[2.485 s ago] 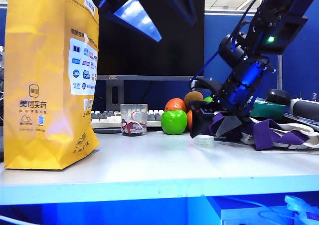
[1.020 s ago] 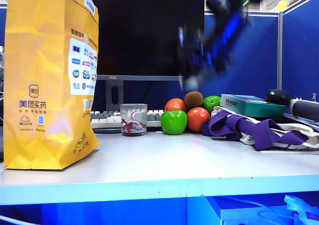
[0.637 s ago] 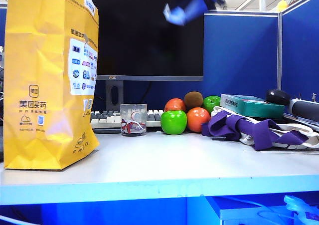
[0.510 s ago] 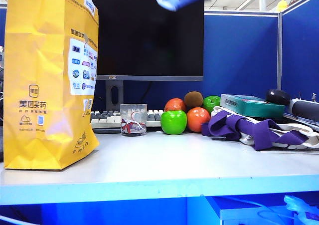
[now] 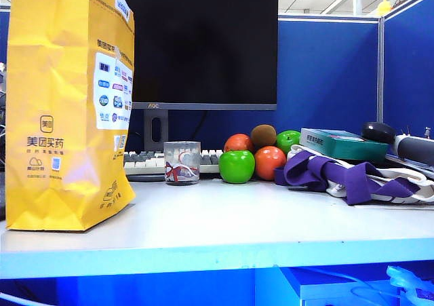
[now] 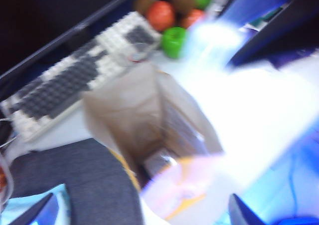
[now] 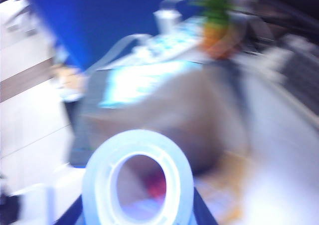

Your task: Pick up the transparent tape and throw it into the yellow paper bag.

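The yellow paper bag stands upright at the table's left. Neither arm shows in the exterior view. In the blurred right wrist view my right gripper is shut on the transparent tape, a whitish ring held on edge between the dark fingers. Beyond it lies the brown inside of the paper bag. In the left wrist view my left gripper stands open, its blue fingertips far apart and empty. It looks down into the paper bag's open mouth.
A glass cup with red marks, a keyboard, a green apple and other fruit sit before the black monitor. A purple cloth and teal box lie on the right.
The right arm lifted the tape off the table, swung up and to the left, and left the exterior view at the top. The tape's spot on the table is bare.
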`<action>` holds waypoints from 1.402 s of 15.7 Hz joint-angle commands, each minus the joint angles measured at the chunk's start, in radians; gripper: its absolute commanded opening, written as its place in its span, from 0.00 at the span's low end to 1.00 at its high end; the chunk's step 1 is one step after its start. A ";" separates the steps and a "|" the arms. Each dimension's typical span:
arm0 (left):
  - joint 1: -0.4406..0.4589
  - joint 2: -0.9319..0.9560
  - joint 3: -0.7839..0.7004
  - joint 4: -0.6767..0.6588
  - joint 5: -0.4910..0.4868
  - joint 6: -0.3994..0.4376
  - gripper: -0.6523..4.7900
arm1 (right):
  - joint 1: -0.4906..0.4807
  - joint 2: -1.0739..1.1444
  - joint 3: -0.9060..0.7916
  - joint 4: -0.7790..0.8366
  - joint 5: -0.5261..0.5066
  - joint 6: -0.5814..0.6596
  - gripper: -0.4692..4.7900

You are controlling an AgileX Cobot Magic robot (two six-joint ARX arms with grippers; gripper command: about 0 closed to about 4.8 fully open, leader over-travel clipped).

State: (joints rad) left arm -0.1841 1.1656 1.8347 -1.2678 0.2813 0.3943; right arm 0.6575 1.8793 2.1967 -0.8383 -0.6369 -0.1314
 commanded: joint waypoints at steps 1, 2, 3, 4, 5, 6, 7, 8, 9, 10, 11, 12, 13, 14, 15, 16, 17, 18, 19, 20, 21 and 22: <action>0.003 -0.017 0.003 -0.048 0.079 0.025 1.00 | 0.047 -0.004 0.004 0.039 -0.012 -0.004 0.37; 0.003 -0.027 0.003 -0.047 0.083 0.026 1.00 | 0.054 -0.003 0.004 0.043 -0.008 -0.005 0.37; 0.003 -0.035 0.003 -0.042 0.098 0.034 1.00 | 0.057 -0.002 0.004 0.049 -0.010 -0.004 0.37; 0.003 -0.043 0.002 -0.031 0.126 0.045 1.00 | 0.056 -0.002 0.004 0.064 -0.009 -0.004 0.37; 0.003 -0.047 0.002 -0.021 0.127 0.047 1.00 | 0.056 -0.002 0.004 0.076 -0.009 -0.003 0.37; 0.003 -0.047 0.002 -0.012 0.127 0.051 1.00 | 0.055 -0.002 0.004 0.098 -0.009 -0.003 0.37; 0.003 -0.047 0.001 -0.007 0.135 0.051 1.00 | 0.055 -0.002 0.004 0.118 -0.008 -0.003 0.37; 0.003 -0.047 -0.004 0.002 0.135 0.051 1.00 | 0.056 0.001 0.004 0.135 0.000 -0.003 0.37; 0.003 -0.047 -0.019 0.031 0.134 0.051 1.00 | 0.056 0.006 0.004 0.159 0.016 -0.003 0.37; 0.003 -0.047 -0.028 0.051 0.134 0.056 1.00 | 0.056 0.016 0.004 0.180 0.017 -0.002 0.37; 0.003 -0.042 -0.039 0.076 0.124 0.070 1.00 | 0.056 0.030 0.004 0.205 0.017 0.006 0.37; 0.004 -0.039 -0.043 0.083 0.123 0.069 1.00 | 0.056 0.044 0.004 0.221 0.018 0.010 0.37; 0.004 -0.034 -0.043 0.084 0.122 0.069 1.00 | 0.057 0.054 0.004 0.226 0.018 0.013 0.37; 0.004 -0.034 -0.043 0.081 0.115 0.069 1.00 | 0.057 0.072 0.004 0.231 0.018 0.022 0.37; 0.004 -0.034 -0.043 0.081 0.115 0.069 1.00 | 0.057 0.085 0.003 0.230 0.018 0.027 0.37; 0.004 -0.034 -0.043 0.080 0.102 0.069 1.00 | 0.057 0.091 0.003 0.228 0.017 0.027 0.40; 0.004 -0.034 -0.043 0.080 0.077 0.069 1.00 | 0.057 0.091 0.003 0.231 0.028 0.027 0.60; 0.004 -0.034 -0.043 0.080 0.061 0.069 1.00 | 0.057 0.091 0.003 0.241 0.047 0.026 0.94; 0.004 -0.034 -0.043 0.080 0.058 0.069 1.00 | 0.057 0.091 0.003 0.256 0.092 0.027 1.00; 0.004 -0.033 -0.043 0.082 0.058 0.069 1.00 | 0.056 0.091 0.003 0.266 0.111 0.026 1.00; 0.004 -0.033 -0.043 0.085 0.058 0.069 1.00 | 0.051 0.091 0.003 0.269 0.111 0.027 1.00; 0.004 -0.033 -0.043 0.088 0.053 0.068 1.00 | 0.048 0.090 0.003 0.270 0.118 0.026 1.00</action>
State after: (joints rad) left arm -0.1810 1.1355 1.7901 -1.1961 0.3393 0.4591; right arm 0.7074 1.9789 2.1933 -0.5884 -0.5255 -0.1059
